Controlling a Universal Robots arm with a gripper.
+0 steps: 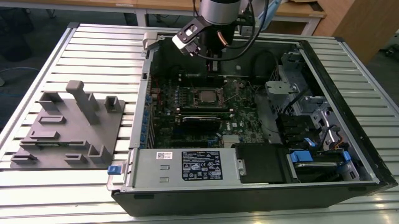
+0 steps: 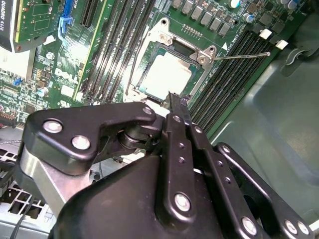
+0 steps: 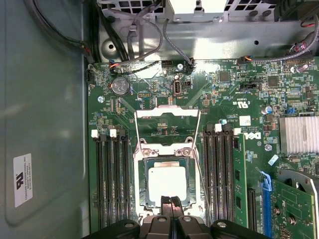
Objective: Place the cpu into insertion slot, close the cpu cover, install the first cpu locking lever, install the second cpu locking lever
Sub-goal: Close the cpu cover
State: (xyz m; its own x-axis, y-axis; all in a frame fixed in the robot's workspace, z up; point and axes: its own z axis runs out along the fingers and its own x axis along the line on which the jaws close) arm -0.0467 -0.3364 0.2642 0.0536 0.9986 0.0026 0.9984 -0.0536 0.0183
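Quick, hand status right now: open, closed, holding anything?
Hand: closed, fingertips together, holding nothing, close by the cpu.

Robotics lab or workshop — ribbed aluminium worktable (image 1: 93, 46), grey moulded fixture plate (image 1: 68, 135), opened black desktop computer case (image 1: 249, 201), pale wooden benches (image 1: 302, 11) behind.

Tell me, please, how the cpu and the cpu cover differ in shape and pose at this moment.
The cpu is a solid silvery plate, while the cpu cover is a thin frame around a window with green board showing through. The cpu lies flat in the insertion slot; the cpu cover is swung open, clear of the cpu. Both are silvery metal and roughly square.
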